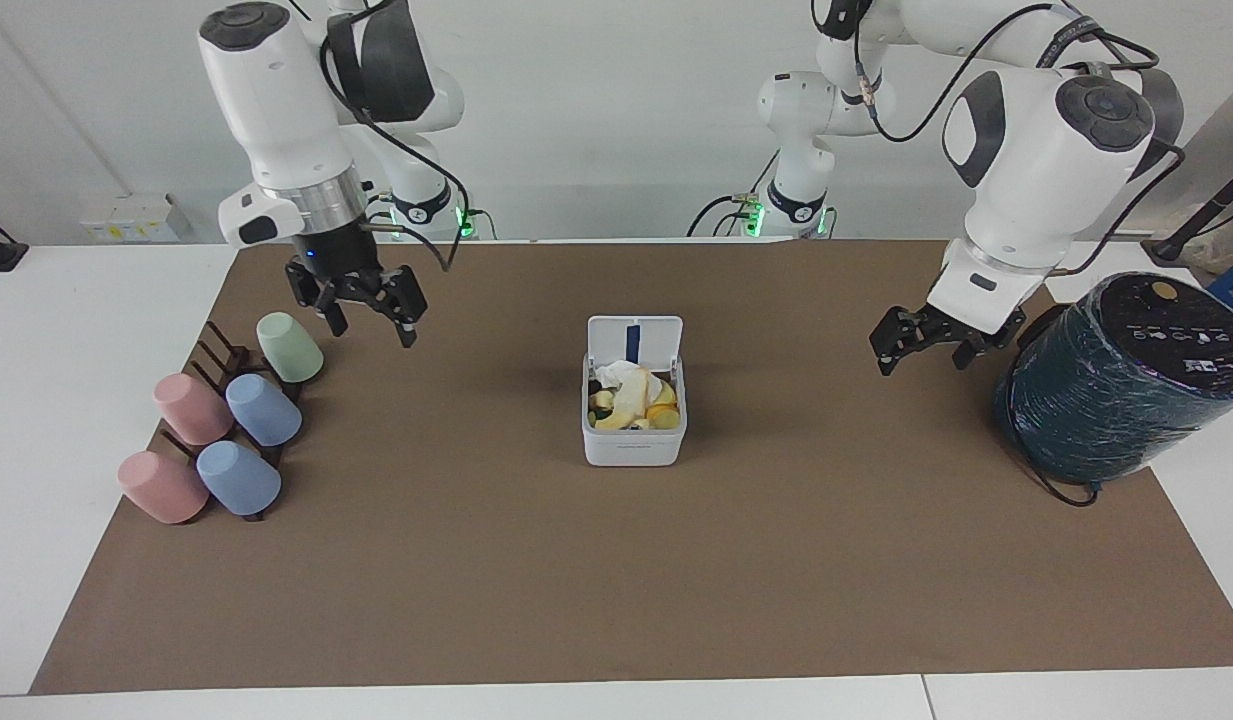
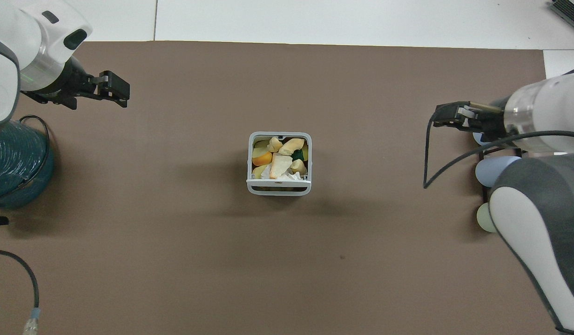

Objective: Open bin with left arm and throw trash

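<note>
Overhead view shows us the bin point(image 2: 279, 190) mid-desk, lid up, trash point(image 2: 280, 158) inside. Our left hand point(image 1: 926, 351) hangs wide and empty toward its own end, our right hand point(image 1: 366, 318) likewise over the cups point(image 1: 289, 347). We judge neither hand clearly nearer the bin.

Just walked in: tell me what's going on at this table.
Nothing is being handled right now. The bin sits mid-table with its lid up, and the trash lies inside it. The right pincer hangs open and empty above the mat by the green cup. The left pincer hangs open and empty beside the big teal cylinder.
</note>
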